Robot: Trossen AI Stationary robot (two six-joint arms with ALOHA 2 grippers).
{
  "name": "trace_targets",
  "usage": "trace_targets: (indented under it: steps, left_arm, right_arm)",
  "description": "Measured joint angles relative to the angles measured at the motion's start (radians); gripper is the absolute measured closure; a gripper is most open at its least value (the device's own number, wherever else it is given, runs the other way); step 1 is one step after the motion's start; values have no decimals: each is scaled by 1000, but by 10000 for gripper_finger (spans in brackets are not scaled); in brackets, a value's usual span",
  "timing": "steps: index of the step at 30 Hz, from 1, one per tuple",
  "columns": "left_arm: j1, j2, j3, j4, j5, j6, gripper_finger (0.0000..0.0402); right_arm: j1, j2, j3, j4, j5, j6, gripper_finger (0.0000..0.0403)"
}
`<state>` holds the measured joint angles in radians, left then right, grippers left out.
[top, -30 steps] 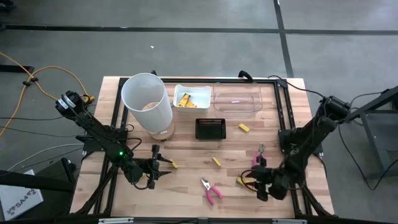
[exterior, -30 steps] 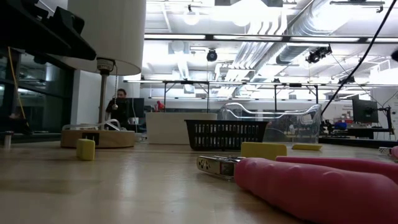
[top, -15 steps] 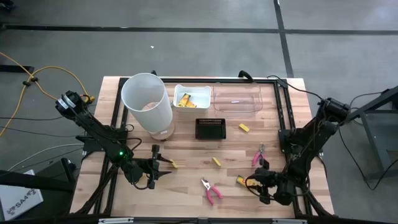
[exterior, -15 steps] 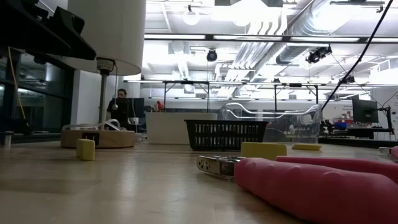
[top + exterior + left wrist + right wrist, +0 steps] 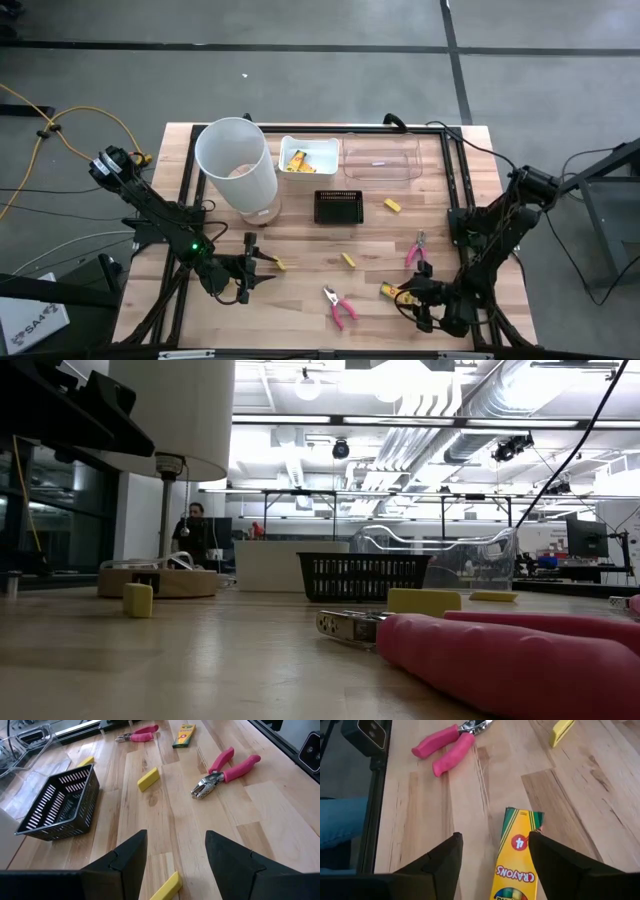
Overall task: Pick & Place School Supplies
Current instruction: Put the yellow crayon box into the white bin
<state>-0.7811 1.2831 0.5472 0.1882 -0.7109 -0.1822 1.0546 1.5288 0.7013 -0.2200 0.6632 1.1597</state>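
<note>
Crayon box [image 5: 516, 855] flat on wood table [image 5: 300, 245] near front-right edge, long axis running straight out from right gripper [image 5: 492, 854] — lies between its spread fingers, not gripped, print side up. Flat yellow card packet w/ green trim, rectangular. Vs a sec ago: right gripper spread wider and slid slightly toward table's front edge; box now free on the wood, rest of layout unchanged. Pink-handled pliers [image 5: 339, 305] near front centre, metal nose pointing up-left in high view, handles splayed; 2nd pair [image 5: 415, 249] further right, long axis roughly front-to-back. Small plain yellow blocks scattered — one [image 5: 348, 260] mid-table, one [image 5: 392, 206] beside black mesh basket [image 5: 338, 207]. Left gripper [image 5: 175, 851] raised at front-left, fingers open, nothing held, yellow block [image 5: 164, 887] just in front of it. Tall white table lamp [image 5: 237, 168] at back-left.
</note>
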Motion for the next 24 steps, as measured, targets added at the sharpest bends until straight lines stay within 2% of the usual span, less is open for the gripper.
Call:
trace_targets:
  steps: [18,24]
  left_arm:
    - [0,0,0,0,0,0,208]
    - [0,0,0,0,0,0,208]
  right_arm:
    - [59,0,0,-95,16,51,183]
    - [58,61,0,-121,-7,51,183]
